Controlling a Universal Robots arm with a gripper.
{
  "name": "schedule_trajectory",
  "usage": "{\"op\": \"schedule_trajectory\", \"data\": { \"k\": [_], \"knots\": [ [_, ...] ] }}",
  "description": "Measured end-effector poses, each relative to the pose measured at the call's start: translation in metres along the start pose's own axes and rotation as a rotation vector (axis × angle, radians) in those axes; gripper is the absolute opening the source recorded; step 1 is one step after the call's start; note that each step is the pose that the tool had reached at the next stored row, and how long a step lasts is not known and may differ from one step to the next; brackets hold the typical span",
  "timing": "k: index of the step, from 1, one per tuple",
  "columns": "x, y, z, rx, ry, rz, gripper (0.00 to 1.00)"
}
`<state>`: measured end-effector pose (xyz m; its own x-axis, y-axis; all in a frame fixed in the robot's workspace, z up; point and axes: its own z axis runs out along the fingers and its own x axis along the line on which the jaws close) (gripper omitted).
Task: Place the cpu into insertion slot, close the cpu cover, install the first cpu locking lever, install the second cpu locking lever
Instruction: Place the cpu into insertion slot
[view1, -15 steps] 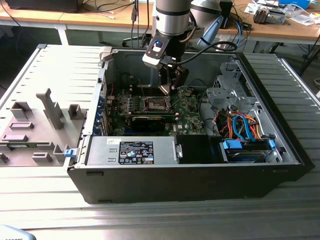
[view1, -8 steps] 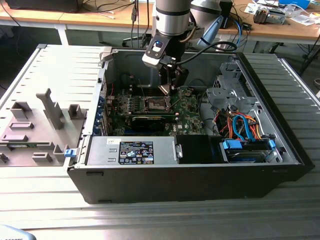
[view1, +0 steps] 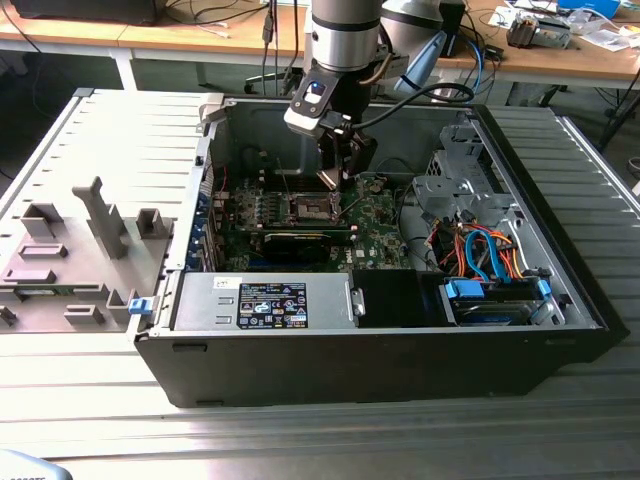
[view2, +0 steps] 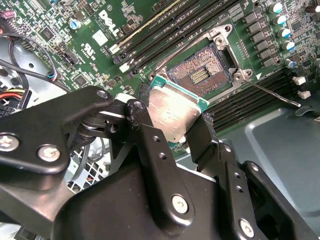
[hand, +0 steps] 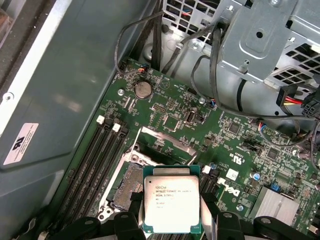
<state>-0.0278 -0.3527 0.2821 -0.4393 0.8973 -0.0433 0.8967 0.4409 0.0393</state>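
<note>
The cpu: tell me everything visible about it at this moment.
The cpu is a flat square chip with a dull silver metal face, faint print and a thin green border. The end effector is shut on it, clamping two opposite edges. It hangs tilted over the green board, close by the insertion slot, not seated: the slot's contact field lies bare. Nothing else visibly touches it.
</note>
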Motion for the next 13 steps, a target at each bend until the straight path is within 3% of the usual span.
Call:
{"op": "schedule_trajectory", "data": {
  "k": [13],
  "knots": [
    [0.0, 0.0, 0.0, 0.0004, -0.0003, 0.009, 0.54]
  ]
}}
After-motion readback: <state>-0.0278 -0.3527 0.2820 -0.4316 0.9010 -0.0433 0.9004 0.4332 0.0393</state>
